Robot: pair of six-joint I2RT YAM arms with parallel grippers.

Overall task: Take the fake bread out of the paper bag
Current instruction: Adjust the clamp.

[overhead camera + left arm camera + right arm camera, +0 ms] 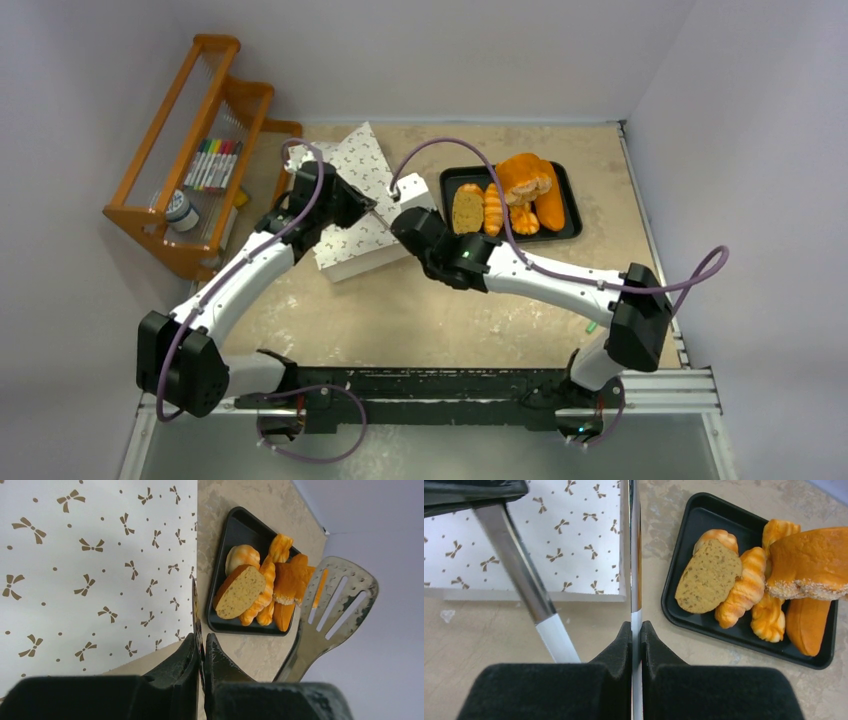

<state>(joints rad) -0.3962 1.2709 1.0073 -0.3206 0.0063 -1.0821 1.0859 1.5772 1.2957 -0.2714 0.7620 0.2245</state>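
The paper bag (pixel 350 195) is white with small brown bow marks and lies left of the black tray (pixel 450 175). It also shows in the left wrist view (pixel 100 565) and the right wrist view (pixel 574 530). The fake bread (pixel 525 185) is piled on the tray: a tan slice (pixel 708 576), ridged croissants (pixel 744 592), a roll and long loaves. No bread shows in the bag. My left gripper (pixel 201 639) is shut on a thin dark utensil seen edge-on at the bag's right edge. My right gripper (pixel 636 625) is shut on a thin metal-and-white utensil, also edge-on.
A slotted metal spatula blade (pixel 340 600) hangs right of the tray in the left wrist view. A metal shank with a white handle (pixel 531 595) crosses the bag's near edge. A wooden rack (pixel 190 150) with markers stands at the back left. Walls close in on the table.
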